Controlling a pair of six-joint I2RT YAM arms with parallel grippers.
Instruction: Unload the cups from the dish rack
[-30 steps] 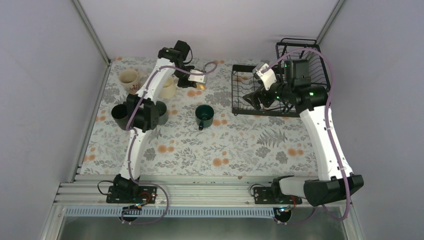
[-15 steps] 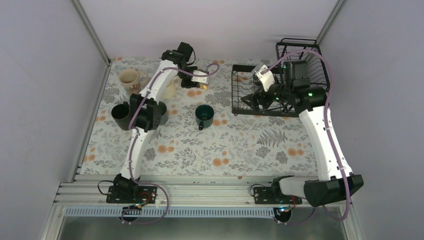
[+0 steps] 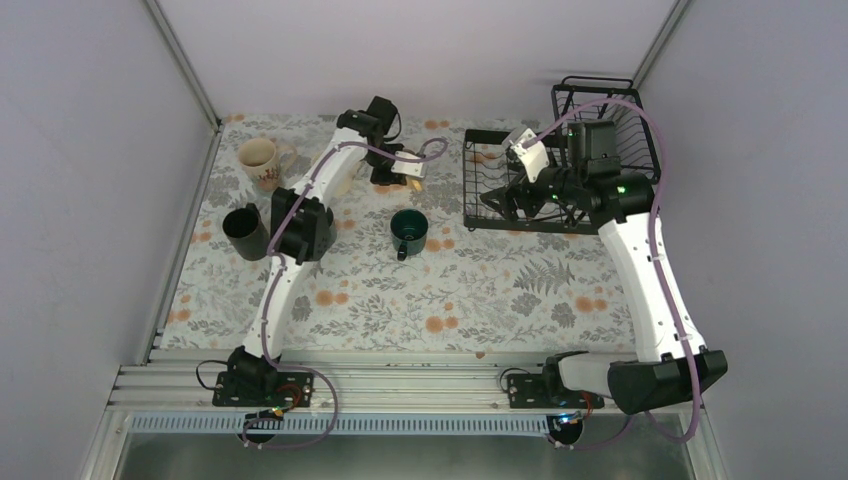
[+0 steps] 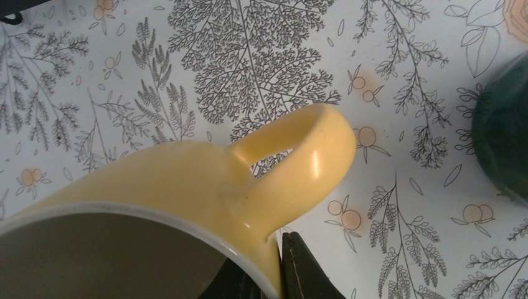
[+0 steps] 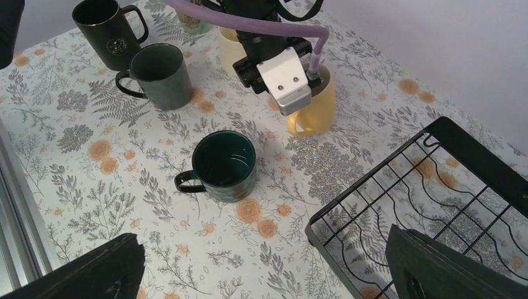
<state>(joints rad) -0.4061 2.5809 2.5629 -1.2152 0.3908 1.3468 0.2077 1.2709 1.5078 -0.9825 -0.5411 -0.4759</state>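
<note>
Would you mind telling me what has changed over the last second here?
The left gripper, shut on the yellow mug, carried it down, toward the table. The right gripper barely shifted over the rack; the teal mug stayed put.

yellow mug: looks like glazed ceramic, glossy and smooth, with a bright highlight on the handle.
dark teal mug: glossy glaze, reflective inside.
grey-green mug: duller, satin glaze.
black mug: shiny black glaze, upper left of the right wrist view.
dish rack: thin wire, coated black, low sheen.
table cover: smooth matt sheet with printed foliage; cloth or paper cannot be told.
left gripper: fingers matt black, plastic-looking.
rail: ribbed bare metal, bottom of the top view.
</note>
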